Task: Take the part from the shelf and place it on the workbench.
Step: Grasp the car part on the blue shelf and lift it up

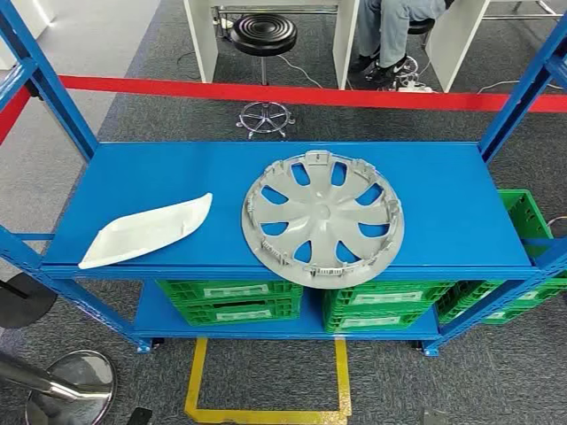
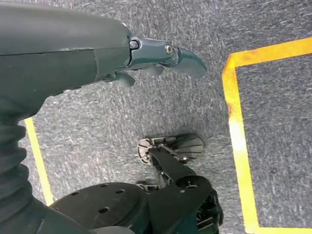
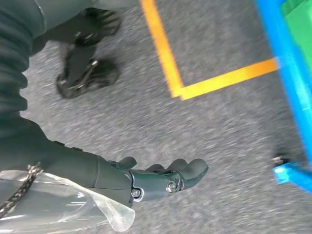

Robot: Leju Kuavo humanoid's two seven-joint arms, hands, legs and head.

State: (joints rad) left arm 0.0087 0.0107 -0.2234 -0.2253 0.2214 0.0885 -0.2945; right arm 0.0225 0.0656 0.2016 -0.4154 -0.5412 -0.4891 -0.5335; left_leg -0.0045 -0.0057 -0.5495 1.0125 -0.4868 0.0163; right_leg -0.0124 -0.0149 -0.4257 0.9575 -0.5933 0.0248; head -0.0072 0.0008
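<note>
Nothing is done yet: the grey plastic wheel cover (image 1: 322,218) lies flat at the front edge of the blue metal shelf (image 1: 441,199), a white curved panel (image 1: 148,230) toward its left end. The left hand (image 2: 162,61) and right hand (image 3: 165,178) hang over the floor, fingers loosely apart, holding nothing

Blue shelf (image 1: 441,204): hubcap (image 1: 322,218), white panel (image 1: 147,230)

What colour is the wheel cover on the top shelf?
Silver-grey; the wheel cover shows best in the head view, lying on the blue shelf.

Grey hubcap (image 1: 322,218) flat on blue shelf (image 1: 454,208) — overhanging front edge.
</note>
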